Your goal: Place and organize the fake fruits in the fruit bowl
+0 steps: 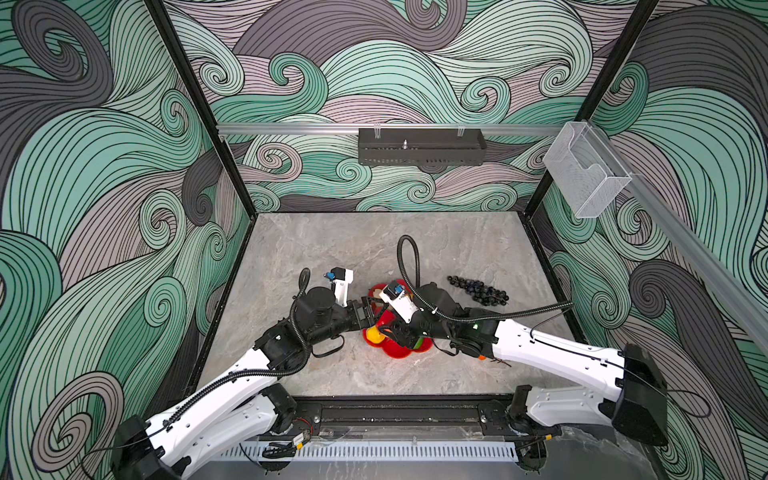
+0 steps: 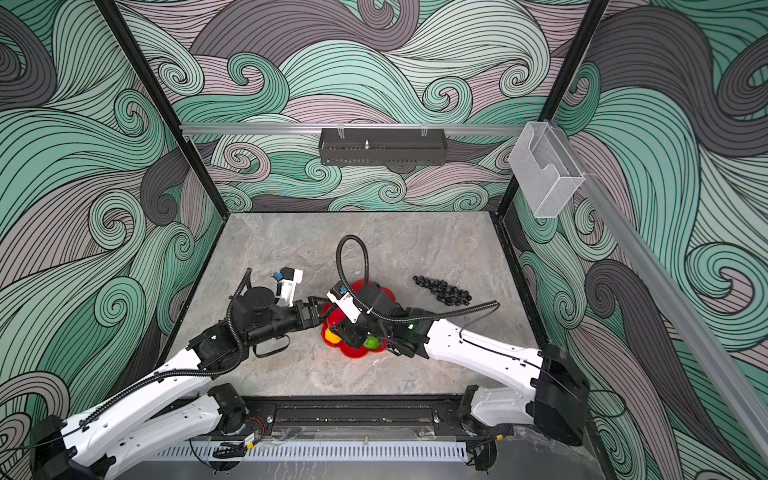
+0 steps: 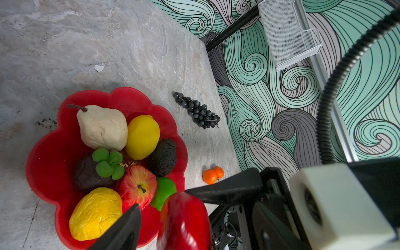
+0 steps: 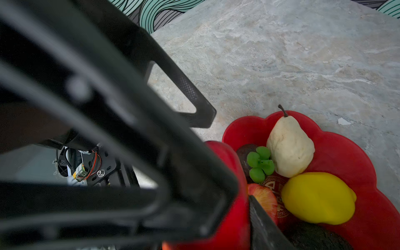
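Note:
The red scalloped fruit bowl [image 3: 47,155] holds a cream pear [image 3: 101,127], a lemon [image 3: 142,136], an avocado [image 3: 163,157], a mangosteen [image 3: 86,175], an apple [image 3: 138,186], a green lime [image 3: 164,190] and a wrinkled yellow fruit [image 3: 95,214]. Both grippers meet over its near-left rim [image 1: 395,353]. My right gripper [image 4: 225,207] is shut on a glossy red fruit [image 3: 184,223]. My left gripper [image 3: 195,216] stands open around that fruit, with a gap on one side. The grape bunch [image 1: 478,291] and two tangerines [image 3: 213,174] lie on the table, right of the bowl.
The right arm's corrugated cable [image 1: 405,266] loops up over the bowl. On the back wall rail hangs a black tray [image 1: 422,151], and a white wire-mesh holder [image 1: 586,174] is fixed to the right wall. Bare marble table [image 1: 332,245] stretches behind the bowl.

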You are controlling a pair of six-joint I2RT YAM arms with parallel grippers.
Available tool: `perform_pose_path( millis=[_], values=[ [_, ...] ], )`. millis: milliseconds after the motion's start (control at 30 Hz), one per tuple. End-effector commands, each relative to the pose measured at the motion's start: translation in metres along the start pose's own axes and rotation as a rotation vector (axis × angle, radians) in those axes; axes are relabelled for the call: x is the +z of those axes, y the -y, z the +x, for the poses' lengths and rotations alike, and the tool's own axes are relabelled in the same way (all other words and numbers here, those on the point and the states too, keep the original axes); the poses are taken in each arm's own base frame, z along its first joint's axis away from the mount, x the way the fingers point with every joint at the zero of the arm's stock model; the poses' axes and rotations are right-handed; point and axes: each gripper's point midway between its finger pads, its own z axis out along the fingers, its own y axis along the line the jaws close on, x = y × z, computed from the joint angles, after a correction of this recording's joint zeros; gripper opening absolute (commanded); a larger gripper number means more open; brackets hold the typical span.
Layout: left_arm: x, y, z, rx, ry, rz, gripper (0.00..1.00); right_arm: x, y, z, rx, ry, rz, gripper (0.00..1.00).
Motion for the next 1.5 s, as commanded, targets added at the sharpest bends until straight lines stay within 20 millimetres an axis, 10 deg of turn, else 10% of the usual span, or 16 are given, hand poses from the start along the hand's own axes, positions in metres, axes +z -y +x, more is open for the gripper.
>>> perform_pose_path(
  millis=[0, 600, 1100, 1467],
  values=[
    [0.004, 0.000, 0.003, -0.035, -0.017, 0.012, 0.75, -0.005, -0.005, -0.032, -0.009, 0.111, -0.005, 0.47],
    [0.014, -0.002, 0.012, -0.052, -0.068, 0.030, 0.38, -0.003, 0.005, -0.039, 0.058, 0.153, 0.059, 0.49],
    [0.008, -0.023, 0.000, -0.092, 0.023, -0.078, 0.33, -0.009, 0.014, -0.029, 0.094, 0.144, 0.101, 0.74],
    [-0.012, -0.047, -0.020, -0.328, 0.227, -0.130, 0.35, -0.022, -0.001, -0.023, 0.149, 0.348, -0.023, 0.50]
  ],
)
